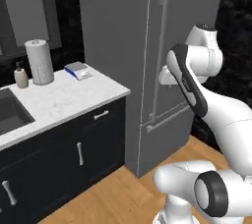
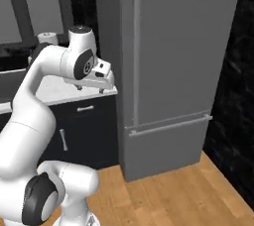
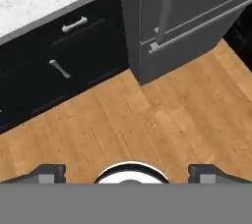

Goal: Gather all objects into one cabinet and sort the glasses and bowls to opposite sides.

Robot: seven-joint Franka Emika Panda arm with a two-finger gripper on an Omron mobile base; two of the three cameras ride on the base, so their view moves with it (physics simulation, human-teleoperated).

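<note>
Gripper (image 3: 126,171) spread wide (nothing between its jaws), facing wooden floor (image 3: 147,115)

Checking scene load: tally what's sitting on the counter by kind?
Paper towel roll: 1
Soap dispenser: 1
Blue-and-white flat item, kind unclear: 1
Total: 3

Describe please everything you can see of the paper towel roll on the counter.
The paper towel roll stands upright near the back of the white marbled counter, on a light grey centre post that shows at its top. It looks white-grey and faintly dotted. A small soap bottle stands to its left and a blue-and-white flat item to its right; neither touches it.
</note>
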